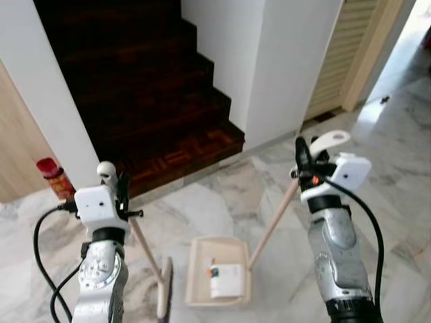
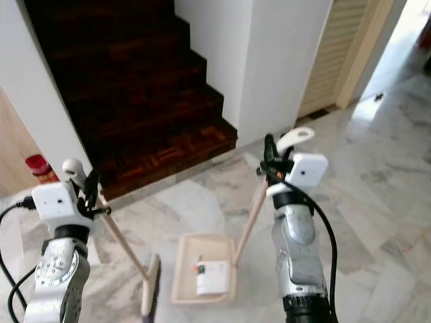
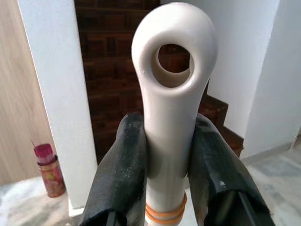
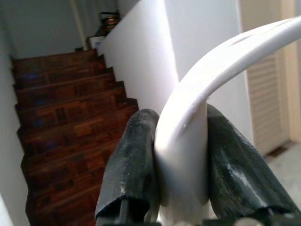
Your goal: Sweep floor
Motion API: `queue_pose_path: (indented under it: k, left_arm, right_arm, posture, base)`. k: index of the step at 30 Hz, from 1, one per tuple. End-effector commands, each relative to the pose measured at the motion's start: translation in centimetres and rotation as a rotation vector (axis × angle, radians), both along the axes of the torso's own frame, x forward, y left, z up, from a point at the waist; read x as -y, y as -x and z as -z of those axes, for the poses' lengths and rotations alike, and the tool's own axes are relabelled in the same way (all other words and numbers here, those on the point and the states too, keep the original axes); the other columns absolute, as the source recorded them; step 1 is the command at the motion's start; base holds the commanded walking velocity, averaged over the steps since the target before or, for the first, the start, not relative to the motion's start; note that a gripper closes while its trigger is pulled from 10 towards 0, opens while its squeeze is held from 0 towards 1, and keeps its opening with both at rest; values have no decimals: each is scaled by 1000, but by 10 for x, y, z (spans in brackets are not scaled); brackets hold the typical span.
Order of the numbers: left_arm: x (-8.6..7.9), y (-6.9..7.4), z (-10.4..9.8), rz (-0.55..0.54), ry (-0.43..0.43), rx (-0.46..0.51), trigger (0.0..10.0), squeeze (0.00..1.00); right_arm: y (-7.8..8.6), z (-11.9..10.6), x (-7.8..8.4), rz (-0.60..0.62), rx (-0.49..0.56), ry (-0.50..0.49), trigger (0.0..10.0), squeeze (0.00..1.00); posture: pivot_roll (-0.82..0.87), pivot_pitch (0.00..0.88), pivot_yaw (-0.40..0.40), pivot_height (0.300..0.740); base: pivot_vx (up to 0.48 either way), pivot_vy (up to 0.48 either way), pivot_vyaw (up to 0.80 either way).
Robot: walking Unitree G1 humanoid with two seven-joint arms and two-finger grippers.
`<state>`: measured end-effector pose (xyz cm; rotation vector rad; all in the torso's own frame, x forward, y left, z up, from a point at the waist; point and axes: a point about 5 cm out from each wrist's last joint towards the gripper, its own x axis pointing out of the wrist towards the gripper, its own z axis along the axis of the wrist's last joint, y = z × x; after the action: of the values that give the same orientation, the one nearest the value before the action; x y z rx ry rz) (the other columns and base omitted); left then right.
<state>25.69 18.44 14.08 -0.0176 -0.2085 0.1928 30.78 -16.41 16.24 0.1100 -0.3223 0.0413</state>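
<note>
We stand on a pale marble floor (image 1: 222, 195) at the foot of a dark wooden staircase (image 1: 148, 87), looking down past our two silver arms. Our left gripper (image 3: 169, 160) is clamped on the top of a broom handle (image 3: 171, 94), its two black fingers (image 3: 124, 169) pressing either side of the cream grip just below the hanging hole. From there the broom (image 1: 145, 252) slants down and toward the middle, its dark bristle head (image 1: 163, 289) resting on the floor just beside the dustpan (image 1: 202, 259). Our right gripper (image 4: 181, 160) is closed around the curved white top of the dustpan handle (image 4: 221, 61), and that wooden pole (image 1: 273, 222) leans down to the cream dustpan, which sits flat on the floor between our arms. A small white packet with print (image 1: 225, 279) lies inside the pan. To our left, a red cylindrical container (image 1: 55, 176) stands on the floor against the white wall (image 1: 40, 87) beside the stairs. To our right we see a louvred door (image 1: 340, 54) and more marble floor beyond.
</note>
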Motion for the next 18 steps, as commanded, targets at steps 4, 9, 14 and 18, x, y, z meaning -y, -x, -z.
queue_pose_path:
  k: [4,9,14,18]
  left_arm:
    - [3,0,-13,7,-7,54,10000,0]
    - [4,0,-12,9,-5,50,10000,0]
    - [4,0,-12,7,-1,49,10000,0]
    - [4,0,-12,9,2,49,10000,0]
  right_arm:
    - [0,-10,0,3,51,-20,10000,0]
    - [0,-11,0,-2,49,-25,10000,0]
    - [0,-11,-1,-6,45,-31,10000,0]
    - [-1,-11,-2,-4,43,-17,10000,0]
  posture:
    - [-6,0,32,740]
    - [-6,0,31,740]
    - [-5,0,30,740]
    - [-5,0,30,740]
  base:
    - [0,428,723]
    - [0,417,0]
    - [0,410,0]
    - [0,412,0]
